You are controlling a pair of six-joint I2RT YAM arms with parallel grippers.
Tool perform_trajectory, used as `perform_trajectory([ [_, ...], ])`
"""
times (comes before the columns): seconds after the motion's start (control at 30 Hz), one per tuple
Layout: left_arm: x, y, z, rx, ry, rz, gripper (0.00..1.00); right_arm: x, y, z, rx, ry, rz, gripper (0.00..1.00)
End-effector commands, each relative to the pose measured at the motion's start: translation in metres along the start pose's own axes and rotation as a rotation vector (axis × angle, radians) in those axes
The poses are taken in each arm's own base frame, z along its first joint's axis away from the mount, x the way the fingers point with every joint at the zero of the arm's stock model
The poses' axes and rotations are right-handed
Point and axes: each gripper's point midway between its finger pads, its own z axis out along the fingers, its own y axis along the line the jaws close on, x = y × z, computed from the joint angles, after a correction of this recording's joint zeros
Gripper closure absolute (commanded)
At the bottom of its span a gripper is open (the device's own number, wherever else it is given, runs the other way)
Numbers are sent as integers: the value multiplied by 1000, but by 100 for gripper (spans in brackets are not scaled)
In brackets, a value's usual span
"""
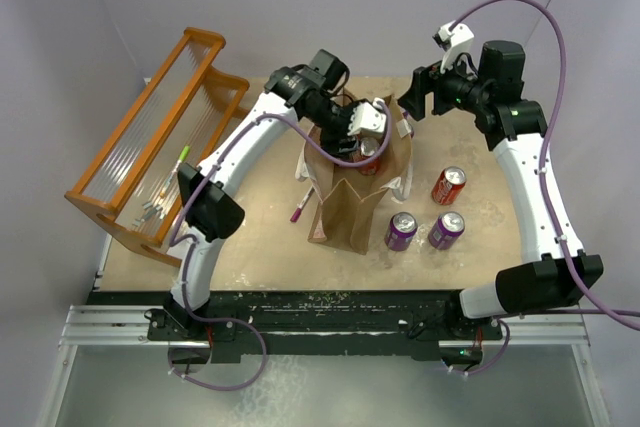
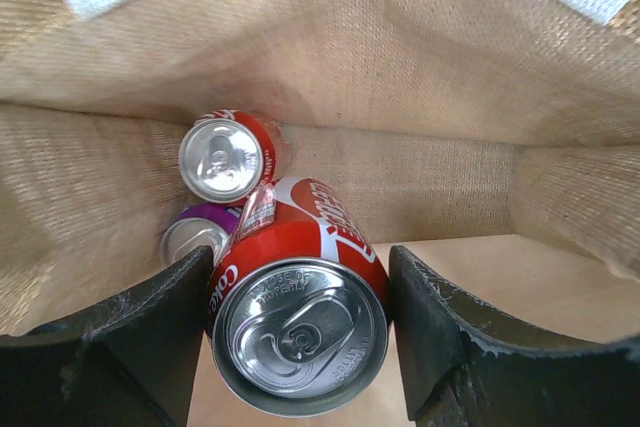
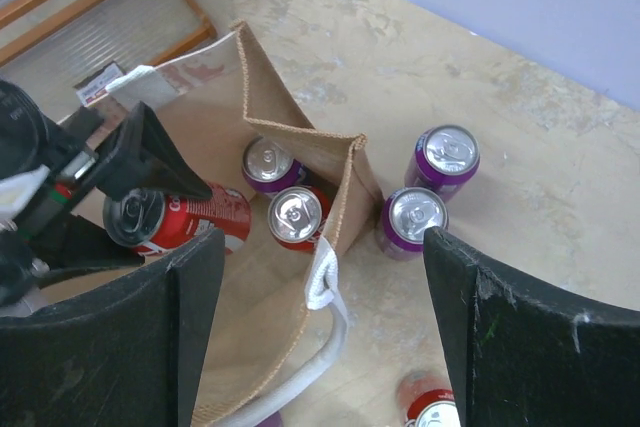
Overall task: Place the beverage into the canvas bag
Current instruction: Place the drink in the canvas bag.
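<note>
The canvas bag (image 1: 350, 212) stands open in the middle of the table, tan with white loop handles (image 3: 325, 277). My left gripper (image 1: 365, 132) reaches down into its mouth, shut on a red cola can (image 2: 300, 317) that lies tilted between both fingers, top toward the camera. Below it in the bag (image 2: 400, 77) stand a red can (image 2: 225, 157) and a purple can (image 2: 195, 232). My right gripper (image 1: 410, 97) hovers open above the bag's far right corner, with nothing between its fingers. From the right wrist view the held can (image 3: 180, 217) shows inside the bag (image 3: 290, 127).
Four purple cans (image 1: 401, 230) (image 1: 446, 229) and a red can (image 1: 449, 185) stand on the table right of the bag. An orange slatted rack (image 1: 150, 147) holding pens fills the left side. A pink marker (image 1: 298, 209) lies left of the bag.
</note>
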Motion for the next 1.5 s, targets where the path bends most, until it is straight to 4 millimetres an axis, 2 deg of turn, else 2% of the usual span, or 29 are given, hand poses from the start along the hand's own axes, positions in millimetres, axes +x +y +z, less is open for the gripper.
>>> perform_trajectory([
  [0.0, -21, 7, -4, -31, -26, 141, 100, -10, -9, -12, 36, -49, -6, 18],
  [0.27, 21, -4, 22, 41, 84, 135, 100, 0, -23, -23, 84, -38, 11, 18],
  [0.47, 49, -8, 39, 69, 149, 131, 100, 6, -25, -28, 100, -26, 9, 18],
  [0.9, 64, 4, 65, 37, 151, 96, 100, 14, -31, -23, 107, 0, 1, 18],
  [1.03, 75, 3, 71, 49, 177, 89, 100, 15, -34, -20, 109, 6, -2, 18],
  [1.2, 83, 1, 77, 63, 189, 82, 93, 18, -36, -17, 111, 17, -5, 18],
  [1.47, 100, -2, 82, 84, 209, 61, 71, 21, -39, -14, 113, 27, -5, 18],
])
